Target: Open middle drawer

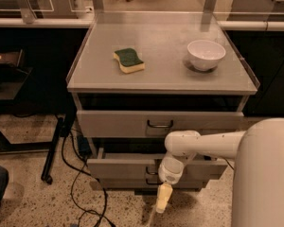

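The grey cabinet has three stacked drawers. The middle drawer is a flat grey front below the top drawer, and it stands a little out from the cabinet. Its small dark handle is partly hidden by my white wrist. My gripper points down in front of the bottom drawer, just below and right of the middle drawer's handle. My arm reaches in from the right, across the middle drawer's front.
A green-and-yellow sponge and a white bowl sit on the cabinet top. Black cables trail on the speckled floor at the left. A dark table leg stands left of the cabinet.
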Controlling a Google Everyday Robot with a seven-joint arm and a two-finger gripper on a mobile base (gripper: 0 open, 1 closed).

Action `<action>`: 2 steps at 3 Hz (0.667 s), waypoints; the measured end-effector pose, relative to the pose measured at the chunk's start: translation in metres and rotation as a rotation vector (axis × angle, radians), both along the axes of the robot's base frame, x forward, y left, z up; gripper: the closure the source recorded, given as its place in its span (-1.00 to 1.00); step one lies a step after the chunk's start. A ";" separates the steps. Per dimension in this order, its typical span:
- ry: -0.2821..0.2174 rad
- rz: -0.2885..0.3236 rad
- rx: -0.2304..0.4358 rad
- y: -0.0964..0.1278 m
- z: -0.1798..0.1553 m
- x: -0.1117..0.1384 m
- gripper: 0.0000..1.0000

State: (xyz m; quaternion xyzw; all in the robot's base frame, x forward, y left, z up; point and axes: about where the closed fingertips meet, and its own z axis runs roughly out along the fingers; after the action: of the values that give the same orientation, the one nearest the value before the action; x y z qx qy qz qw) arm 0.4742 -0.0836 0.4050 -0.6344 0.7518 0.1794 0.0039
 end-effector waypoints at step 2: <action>0.015 -0.031 0.028 -0.007 0.013 -0.027 -1.00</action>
State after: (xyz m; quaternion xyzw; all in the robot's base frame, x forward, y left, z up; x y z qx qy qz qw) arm 0.4473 -0.0903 0.4184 -0.6210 0.7591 0.1948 0.0099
